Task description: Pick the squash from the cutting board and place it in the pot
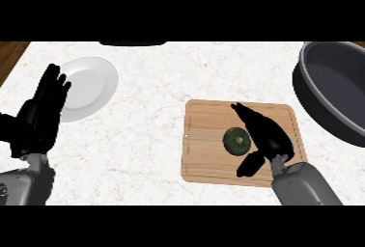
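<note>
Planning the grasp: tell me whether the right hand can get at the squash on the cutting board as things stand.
Probably yes. The right hand is open over the cutting board, directly beside the squash, fingers stretched past it and thumb spread below. Nothing lies between them.

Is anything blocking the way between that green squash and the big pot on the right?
Nothing visible does. The squash lies on the cutting board, with the right hand open beside it, on the pot's side. Between the board and the pot, only counter shows.
</note>
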`<move>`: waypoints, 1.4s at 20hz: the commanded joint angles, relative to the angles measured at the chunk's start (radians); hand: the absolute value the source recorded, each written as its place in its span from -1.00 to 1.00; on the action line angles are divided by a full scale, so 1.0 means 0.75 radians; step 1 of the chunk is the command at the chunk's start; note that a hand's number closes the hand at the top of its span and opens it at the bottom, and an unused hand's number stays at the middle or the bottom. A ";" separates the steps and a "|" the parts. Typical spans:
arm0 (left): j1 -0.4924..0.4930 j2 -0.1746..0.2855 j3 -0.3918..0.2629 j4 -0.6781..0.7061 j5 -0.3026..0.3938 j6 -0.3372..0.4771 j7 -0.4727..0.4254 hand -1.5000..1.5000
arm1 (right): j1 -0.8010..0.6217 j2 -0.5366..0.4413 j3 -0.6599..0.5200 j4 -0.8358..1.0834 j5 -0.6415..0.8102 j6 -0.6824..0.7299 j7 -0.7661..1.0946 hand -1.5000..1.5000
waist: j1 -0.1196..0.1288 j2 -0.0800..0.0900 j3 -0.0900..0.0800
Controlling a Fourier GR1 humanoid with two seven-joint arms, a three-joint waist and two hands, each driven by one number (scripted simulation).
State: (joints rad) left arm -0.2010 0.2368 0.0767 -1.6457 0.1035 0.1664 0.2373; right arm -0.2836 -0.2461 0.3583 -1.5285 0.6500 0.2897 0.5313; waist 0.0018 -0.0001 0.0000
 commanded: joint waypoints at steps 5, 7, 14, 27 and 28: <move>0.010 -0.059 0.000 0.007 -0.049 -0.009 -0.037 0.00 | 0.050 0.064 -0.066 0.018 0.111 0.020 -0.008 -1.00 | -0.004 -0.001 0.000; 0.081 -0.075 -0.010 -0.079 -0.059 -0.012 -0.019 0.00 | 0.041 0.080 -0.087 0.123 0.142 -0.017 -0.094 -1.00 | -0.001 0.000 0.000; -0.022 -0.052 0.026 -0.001 -0.049 -0.024 0.023 0.00 | -0.160 0.065 -0.049 0.338 0.226 0.012 -0.285 1.00 | 0.004 0.002 0.000; 0.000 -0.034 0.082 0.015 -0.040 -0.047 0.041 0.00 | 0.344 -0.069 0.335 -0.178 0.281 0.151 -0.650 1.00 | -0.053 -0.019 -0.002; 0.038 -0.050 0.059 -0.049 -0.069 -0.026 0.026 0.00 | 0.406 -0.129 0.324 -0.258 0.276 0.160 -0.643 1.00 | -0.036 -0.016 -0.001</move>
State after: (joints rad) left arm -0.2005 0.2084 0.1286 -1.6527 0.0676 0.1320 0.2588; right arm -0.1155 -0.2698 0.4916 -1.5555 0.8563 0.3475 0.1179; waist -0.0198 -0.0115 -0.0029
